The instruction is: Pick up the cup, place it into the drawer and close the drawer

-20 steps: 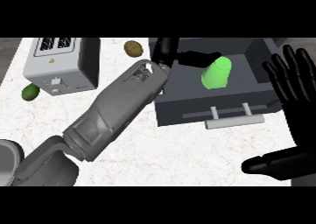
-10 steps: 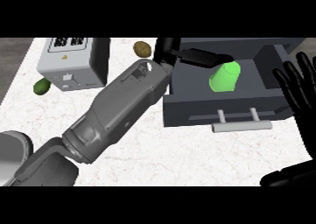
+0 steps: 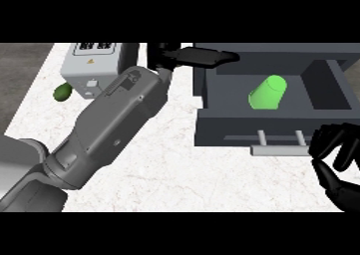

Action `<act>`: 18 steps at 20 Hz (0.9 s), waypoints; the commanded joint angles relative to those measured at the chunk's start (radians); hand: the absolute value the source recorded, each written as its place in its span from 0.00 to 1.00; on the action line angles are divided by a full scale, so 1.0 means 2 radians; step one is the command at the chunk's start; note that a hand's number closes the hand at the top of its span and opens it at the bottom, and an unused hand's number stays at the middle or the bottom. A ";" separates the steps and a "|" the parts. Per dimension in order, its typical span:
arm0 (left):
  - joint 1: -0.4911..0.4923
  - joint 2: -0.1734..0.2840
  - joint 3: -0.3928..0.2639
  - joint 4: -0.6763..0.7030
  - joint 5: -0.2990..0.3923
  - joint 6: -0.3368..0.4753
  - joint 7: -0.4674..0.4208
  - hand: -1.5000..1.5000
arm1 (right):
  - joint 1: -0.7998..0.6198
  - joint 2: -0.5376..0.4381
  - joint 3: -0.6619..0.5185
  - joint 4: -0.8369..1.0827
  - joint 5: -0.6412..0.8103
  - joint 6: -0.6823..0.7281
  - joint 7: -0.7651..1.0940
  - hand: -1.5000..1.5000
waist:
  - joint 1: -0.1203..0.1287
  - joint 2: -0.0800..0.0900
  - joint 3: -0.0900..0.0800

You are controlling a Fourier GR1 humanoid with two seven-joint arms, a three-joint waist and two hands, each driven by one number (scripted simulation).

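Shift: we see right hand (image 3: 343,164) now lower, fingers curled, holding nothing, by drawer handle (image 3: 279,145).
Cup (image 3: 268,93): standing upside down in open drawer (image 3: 212,121), 1 o'clock.
Left hand (image 3: 188,56): straight-fingered over drawer's back-left corner, 12 o'clock.
Bench (image 3: 190,174): white marble.

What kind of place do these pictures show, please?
Probably a kitchen: a white marbled counter, a grey drawer pulled open with a green cup standing upside down inside, and a toaster-like appliance at the back, with a small green fruit or vegetable beside it.
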 commanded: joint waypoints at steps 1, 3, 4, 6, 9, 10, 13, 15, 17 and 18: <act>0.061 0.056 0.011 -0.076 0.007 -0.002 0.025 0.00 | 0.002 -0.026 -0.001 -0.015 0.022 0.016 0.007 1.00 | 0.013 -0.004 0.000; 0.106 0.055 0.006 -0.113 0.004 0.019 0.025 0.00 | 0.029 -0.028 0.007 -0.019 0.055 0.025 -0.005 1.00 | 0.010 -0.003 0.000; 0.128 0.073 0.005 -0.135 0.003 0.003 0.025 0.00 | 0.014 -0.008 0.038 -0.014 0.091 0.003 0.000 1.00 | 0.014 -0.002 0.000; 0.157 0.090 0.005 -0.192 -0.001 0.021 0.040 0.00 | 0.028 -0.038 0.010 0.009 0.081 0.038 -0.019 1.00 | 0.011 -0.002 0.000; 0.210 0.122 0.005 -0.276 0.000 0.037 0.071 0.00 | 0.006 -0.010 0.056 0.011 0.132 0.007 0.002 1.00 | 0.014 -0.002 0.000; 0.238 0.153 0.020 -0.286 0.010 0.013 0.073 0.00 | 0.008 -0.027 0.028 0.007 0.116 0.012 0.009 1.00 | 0.013 -0.001 0.000; 0.299 0.172 0.038 -0.310 0.018 -0.028 0.054 0.00 | -0.002 -0.001 0.079 0.031 0.191 -0.010 -0.004 1.00 | 0.008 0.002 0.000; 0.328 0.193 0.047 -0.351 0.015 -0.021 0.065 0.00 | 0.033 -0.003 0.091 0.029 0.224 -0.005 -0.038 1.00 | 0.005 0.001 0.000; 0.361 0.195 0.062 -0.339 0.031 -0.067 0.038 0.00 | 0.009 -0.028 0.096 0.061 0.263 0.003 -0.068 1.00 | 0.007 0.003 0.000; 0.366 0.196 0.047 -0.378 0.025 -0.034 0.064 0.00 | -0.010 -0.042 0.100 0.069 0.284 0.005 -0.068 1.00 | 0.014 0.001 0.000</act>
